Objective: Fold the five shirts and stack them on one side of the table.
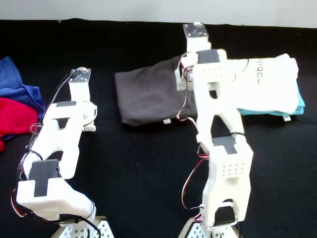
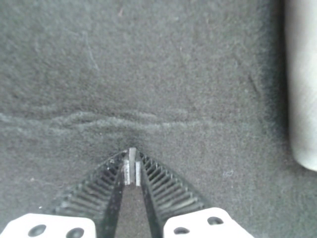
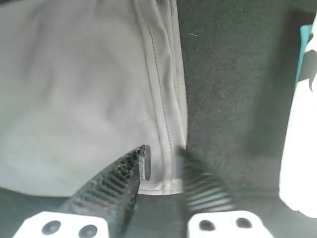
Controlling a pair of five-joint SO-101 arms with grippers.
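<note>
A dark grey shirt [image 1: 148,94] lies folded at the table's centre. My right gripper [image 3: 164,157] stands open at its right edge [image 1: 181,82], one finger over the cloth and the other past it, with the stitched hem [image 3: 168,124] between them. To the right, a folded white shirt [image 1: 267,82] rests on a teal one [image 1: 298,105]. Crumpled blue [image 1: 12,79] and red [image 1: 15,116] shirts sit at the far left. My left gripper [image 2: 130,161] is shut, tips down on the black table cover [image 2: 148,74], which is slightly rippled there.
The left arm [image 1: 64,134] stands folded between the blue and red pile and the grey shirt. A blurred white thing [image 2: 303,84] shows at the edge of the left wrist view. Bare black cover [image 1: 143,163] runs along the front between the two arms.
</note>
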